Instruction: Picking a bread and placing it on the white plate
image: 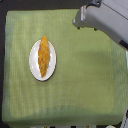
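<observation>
While blurry, one bread [44, 56], one white plate [34, 65]

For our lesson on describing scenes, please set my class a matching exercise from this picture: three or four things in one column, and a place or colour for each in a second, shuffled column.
Column one:
1. bread
2. white plate
3. green cloth
4. robot arm

Column two:
A. covers most of the dark table
B. top corner, on the exterior view's right
C. lies lengthwise on the plate
D. sits on the cloth, toward the exterior view's left

Pairs: 1-C, 2-D, 3-A, 4-B
</observation>
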Available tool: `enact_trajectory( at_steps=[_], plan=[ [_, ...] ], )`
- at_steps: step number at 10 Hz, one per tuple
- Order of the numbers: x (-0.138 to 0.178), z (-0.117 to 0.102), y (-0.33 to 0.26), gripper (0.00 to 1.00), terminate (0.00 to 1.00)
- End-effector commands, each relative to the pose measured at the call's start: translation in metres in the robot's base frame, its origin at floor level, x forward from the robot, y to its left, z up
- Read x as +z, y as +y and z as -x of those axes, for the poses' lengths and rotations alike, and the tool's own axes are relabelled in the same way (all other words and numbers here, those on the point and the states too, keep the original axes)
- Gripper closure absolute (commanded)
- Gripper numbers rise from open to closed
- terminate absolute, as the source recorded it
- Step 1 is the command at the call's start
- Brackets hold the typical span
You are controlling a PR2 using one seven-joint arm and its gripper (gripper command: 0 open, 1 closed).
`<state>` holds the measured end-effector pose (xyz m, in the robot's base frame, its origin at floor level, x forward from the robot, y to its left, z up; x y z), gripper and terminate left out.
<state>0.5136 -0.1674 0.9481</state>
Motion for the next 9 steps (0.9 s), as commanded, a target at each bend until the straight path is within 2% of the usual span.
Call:
enact_trajectory(
  at_steps=[1,8,9],
  plan=[
    [-0.001,0.010,-0.073,0.00,0.00],
    [-0.002,0.042,-0.147,0.00,0.00],
    [0.000,0.045,-0.159,0.00,1.00]
  ],
)
